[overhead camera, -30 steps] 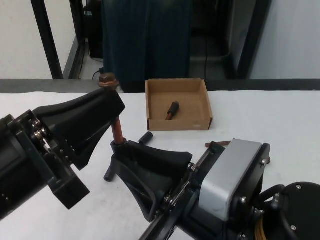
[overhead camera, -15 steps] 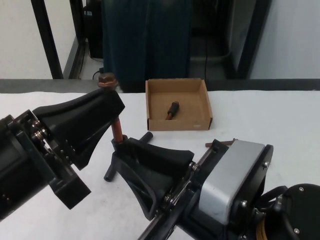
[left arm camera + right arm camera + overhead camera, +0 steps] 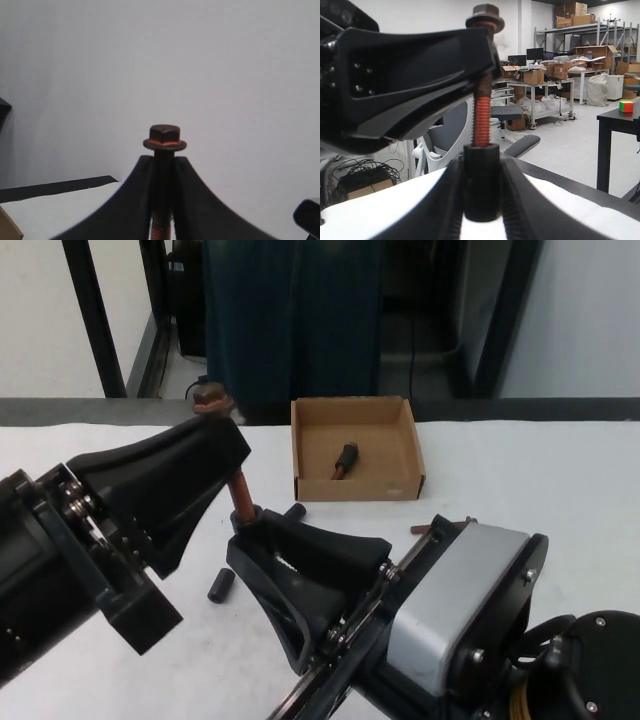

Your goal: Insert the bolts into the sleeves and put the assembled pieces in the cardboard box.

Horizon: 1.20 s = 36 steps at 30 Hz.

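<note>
The left claw [image 3: 162,172] is closed tight on a bolt [image 3: 165,136], with one black finger [image 3: 142,190] on each side of the bolt's stem. The bolt stands almost straight up, tipped a little, with its six-sided head on top, above the fingers, and its orange screw end pointing down. The right claw [image 3: 481,202] is closed on a short black sleeve [image 3: 481,175] and holds it upright, right under the bolt. The bolt's screw end meets the top of the sleeve, and I cannot tell how far it goes inside. From the high view, both claws meet near the middle of the white bench [image 3: 560,480], a bit to the left. The left arm comes in from the near left and the right arm from the near right. The box [image 3: 357,487] sits farther away, near the far edge of the bench and a little right of the two claws. It is open on top, and one finished piece [image 3: 345,458] lies inside it on the floor of the box. One loose sleeve [image 3: 294,511] lies on the bench just in front of the box's near left corner. Another loose sleeve [image 3: 219,585] lies nearer, on the left, between the two arms. Part of another bolt [image 3: 428,529] pokes out on the bench behind the right arm, near the box's right corner
</note>
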### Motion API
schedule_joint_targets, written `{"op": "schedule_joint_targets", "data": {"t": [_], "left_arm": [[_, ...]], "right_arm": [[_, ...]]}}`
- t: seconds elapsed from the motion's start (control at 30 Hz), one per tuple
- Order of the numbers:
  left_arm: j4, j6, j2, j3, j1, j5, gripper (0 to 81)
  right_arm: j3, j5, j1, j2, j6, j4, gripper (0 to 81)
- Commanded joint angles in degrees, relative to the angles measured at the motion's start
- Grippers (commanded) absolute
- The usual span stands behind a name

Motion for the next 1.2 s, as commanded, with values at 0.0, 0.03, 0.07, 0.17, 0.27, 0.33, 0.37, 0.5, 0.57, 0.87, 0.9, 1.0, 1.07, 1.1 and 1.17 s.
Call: {"op": "schedule_joint_targets", "data": {"t": [0.0, 0.03, 0.07, 0.17, 0.27, 0.33, 0.37, 0.5, 0.57, 0.87, 0.9, 1.0, 1.07, 1.1, 1.17], "left_arm": [[0.4, -0.3, -0.5, 0.6, -1.7, 3.7, 0.8], [0.7, -0.3, -0.5, 0.6, -2.0, 3.7, 0.8], [1.4, 0.4, -0.5, 0.6, -2.2, 3.7, 0.8], [2.6, 3.8, -0.5, 0.6, -2.8, 3.7, 0.8], [2.6, 7.1, -0.5, 0.6, -3.0, 3.6, 0.8], [2.6, 10.0, -0.5, 0.6, -3.0, 3.6, 0.8], [2.6, 11.6, -0.5, 0.6, -3.0, 3.6, 0.8], [3.7, 15.0, -0.5, 0.6, -3.0, 3.7, 0.8], [4.8, 17.0, -0.5, 0.6, -3.0, 3.7, 0.8], [5.9, 21.9, -0.5, 0.6, -2.8, 6.5, 0.8], [6.4, 22.5, -0.5, 0.6, -2.8, 6.5, 0.8], [7.7, 22.7, -0.5, 0.6, -2.8, 6.5, 0.8], [8.1, 23.0, -0.5, 0.6, -2.5, 6.5, 0.8], [8.2, 23.6, -0.5, 0.6, -2.2, 6.5, 0.8], [8.7, 24.1, -0.5, 0.6, -1.6, 6.5, 0.8]], "right_arm": [[-1.3, 3.5, -0.5, -0.2, -0.4, -1.8, 0.3], [-1.3, 3.5, -0.5, -0.2, -0.5, -1.8, 0.3], [-1.3, 3.5, -0.5, -0.2, -0.5, -1.8, 0.3], [-1.4, 3.5, -1.0, -0.2, -0.5, -1.8, 0.3], [-1.3, 3.5, -1.6, -0.2, -0.5, -1.8, 0.3], [-1.3, 3.5, -1.7, -0.2, -0.5, -1.8, 0.3], [-1.3, 3.5, -1.7, -0.2, -0.5, -1.8, 0.3], [-1.3, 3.5, -1.7, -0.2, -0.5, -1.8, 0.3], [-1.3, 3.5, -1.7, -0.2, -0.5, -1.8, 0.3], [-1.3, 3.5, -1.7, -0.2, -0.5, -1.8, 0.3], [-1.3, 3.5, -1.7, -0.2, -0.5, -1.8, 0.3], [-1.3, 3.5, -1.7, -0.2, -0.5, -1.8, 0.3], [-1.3, 3.5, -1.7, -0.2, -0.5, -1.8, 0.3], [-1.3, 3.5, -1.7, -0.2, -0.5, -1.8, 0.3], [-1.3, 3.5, -1.7, -0.2, -0.5, -1.8, 0.3]]}}
